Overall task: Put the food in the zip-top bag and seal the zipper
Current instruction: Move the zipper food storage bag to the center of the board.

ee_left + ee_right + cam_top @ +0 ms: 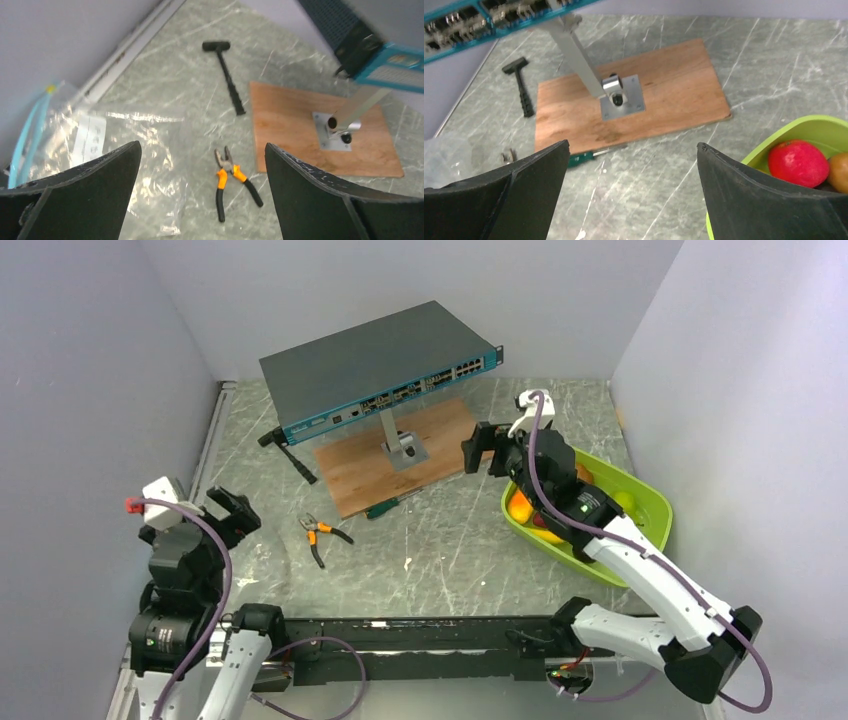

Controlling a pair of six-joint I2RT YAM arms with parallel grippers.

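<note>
The clear zip-top bag (pixel 105 145) lies flat on the table under my left gripper (pixel 202 146), mostly beneath its left finger. Its teal-blue zipper (pixel 30 132) runs along the far left edge. The left gripper (pixel 232 508) is open and empty above the bag. The food sits in the lime-green tray (pixel 650 502): a red apple (pixel 797 162), a brown round fruit (pixel 839 172), a green pear (pixel 626 502) and yellow-orange pieces (pixel 520 508). My right gripper (pixel 478 445) is open and empty, held over bare table (pixel 632 144) just left of the tray; its arm hides part of the food.
A network switch (pixel 380 370) stands on a metal post on a wooden board (pixel 400 455) at the back centre. Orange-handled pliers (pixel 231 175), a black hammer (pixel 230 75) and a green screwdriver (pixel 581 157) lie on the table. Walls close in left, right and behind.
</note>
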